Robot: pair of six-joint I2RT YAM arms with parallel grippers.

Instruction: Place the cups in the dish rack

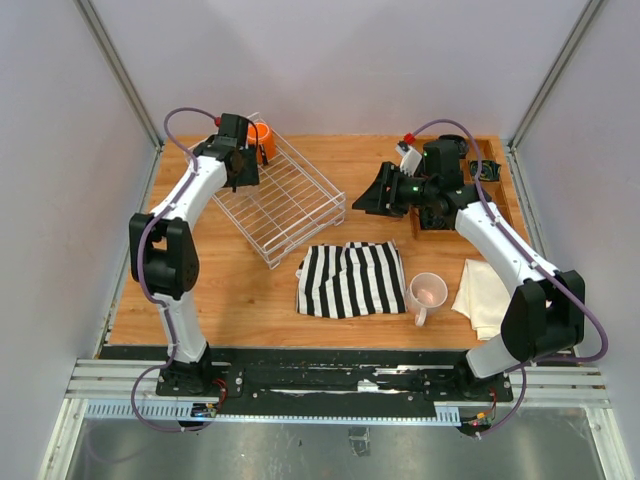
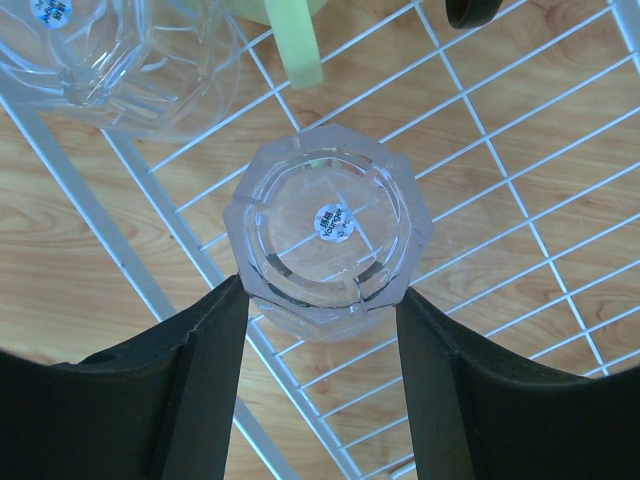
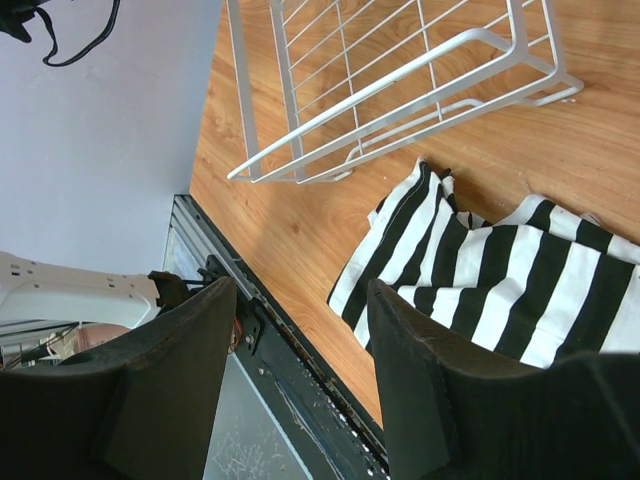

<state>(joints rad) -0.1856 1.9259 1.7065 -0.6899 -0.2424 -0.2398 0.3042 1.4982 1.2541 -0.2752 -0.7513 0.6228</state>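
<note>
Your left end effector is clamped on a clear glass tumbler, one black finger pressed to each side of it; the tumbler is held above the grid bottom of the dish rack, just inside one of its thick edge wires. In the left wrist view a second tumbler lies farther along the rack's grid, and the handle of a yellow-green mug shows beside it. From the top view, the left arm reaches over the rack's far left corner, where the orange mug sits inside the rack.

Your right end effector hangs with its fingers apart and nothing between them, to the right of the rack and above the desk; its camera looks down on the rack's near corner. A striped cloth lies on the desk just in front of the rack; the pale pink mug stands outside the rack, touching the cloth's right edge. A cream cloth lies beyond the mug, and a wooden tray sits well to the right of the rack.
</note>
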